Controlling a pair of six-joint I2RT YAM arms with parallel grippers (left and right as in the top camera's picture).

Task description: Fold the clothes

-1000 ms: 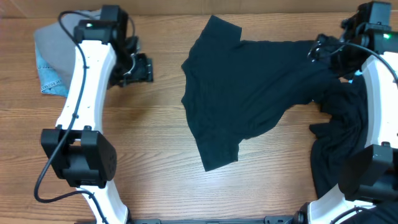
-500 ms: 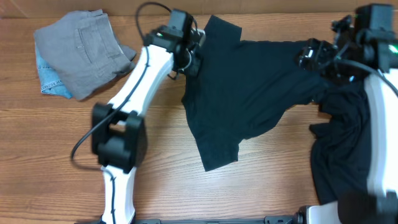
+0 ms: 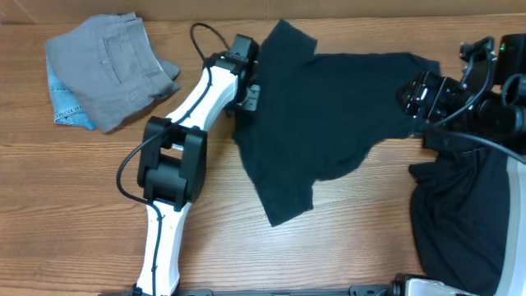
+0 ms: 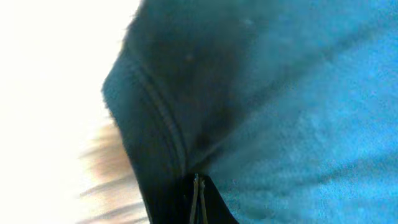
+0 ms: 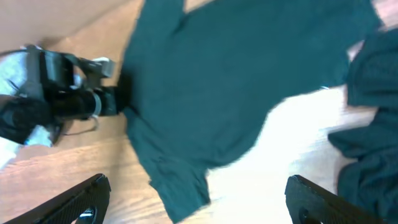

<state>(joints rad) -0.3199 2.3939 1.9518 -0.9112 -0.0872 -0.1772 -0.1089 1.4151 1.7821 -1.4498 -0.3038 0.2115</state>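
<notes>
A black T-shirt [image 3: 329, 107] lies spread across the middle of the table, also seen from above in the right wrist view [image 5: 236, 81]. My left gripper [image 3: 249, 92] sits at the shirt's left edge, by the sleeve. In the left wrist view its fingertips [image 4: 198, 198] are pressed together on the dark cloth [image 4: 280, 112] beside a stitched hem. My right gripper [image 3: 421, 94] hovers at the shirt's right end, raised off the table. It stands wide open [image 5: 199, 205], with nothing between its fingers.
A heap of dark clothes [image 3: 460, 205] lies at the right edge, under the right arm. Folded grey trousers [image 3: 107, 62] rest on a light-blue piece [image 3: 66, 103] at the back left. The left arm [image 3: 189, 115] stretches across the table left of the shirt.
My left arm swung from the grey pile over to the shirt's left edge and its jaws shut there. My right gripper stayed open and rose higher.
</notes>
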